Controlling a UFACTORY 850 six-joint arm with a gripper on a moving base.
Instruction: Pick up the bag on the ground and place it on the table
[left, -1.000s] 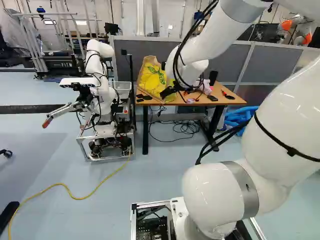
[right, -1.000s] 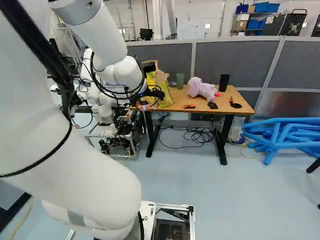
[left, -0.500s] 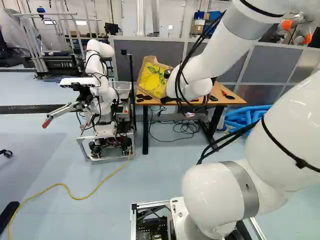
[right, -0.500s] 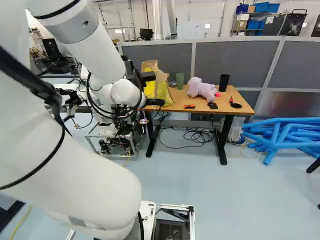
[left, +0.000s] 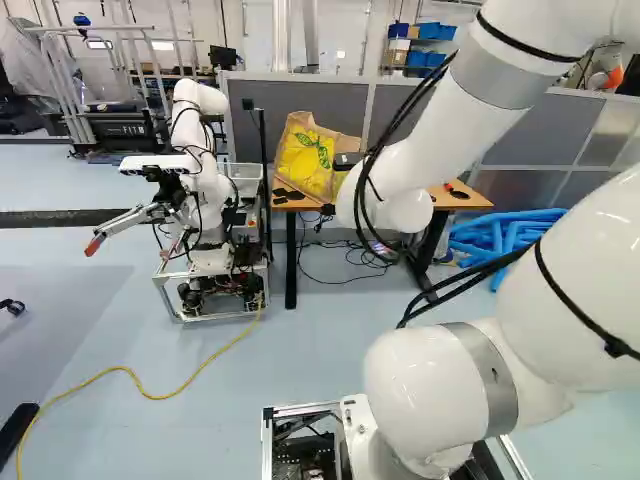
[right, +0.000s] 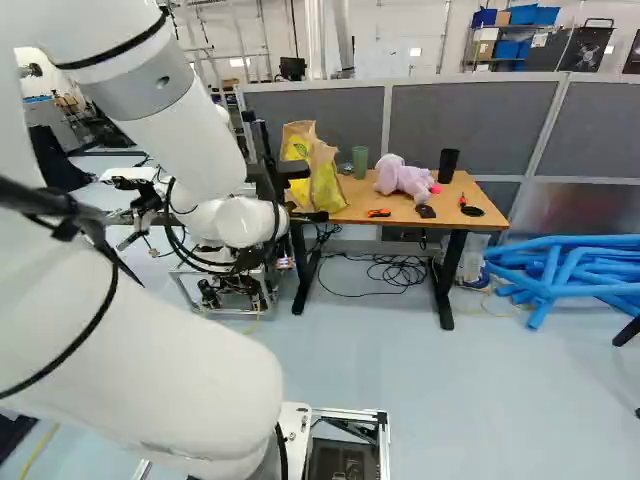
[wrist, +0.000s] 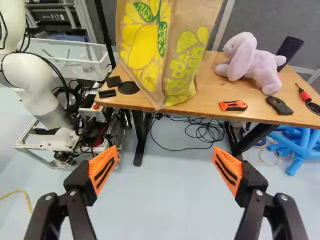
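In the right base view my gripper (right: 312, 216) shows only as a dark part near the table's left front, partly hidden by the arm. The wrist view has the gripper (wrist: 165, 162) wide open, its orange pads (wrist: 104, 169) far apart and nothing between them. Ahead of it, the brown and yellow bag (wrist: 167, 55) stands upright on the wooden table (wrist: 207, 102), its lower corner at the front edge. The left base view also shows the bag (left: 305, 160), its right side partly hidden by the arm.
A lilac plush toy (right: 402, 178), green cup (right: 360, 162), black cup (right: 448, 165) and small tools share the table. Another robot (left: 200, 190) stands left of it. Cables (left: 350, 262) lie beneath; blue tubes (right: 560, 270) lie to the right. A yellow cable (left: 150, 396) crosses the floor.
My arm has drawn back and away from the bag, its wrist lower in the base views. The bag stays where it stood on the table. The base has not moved.
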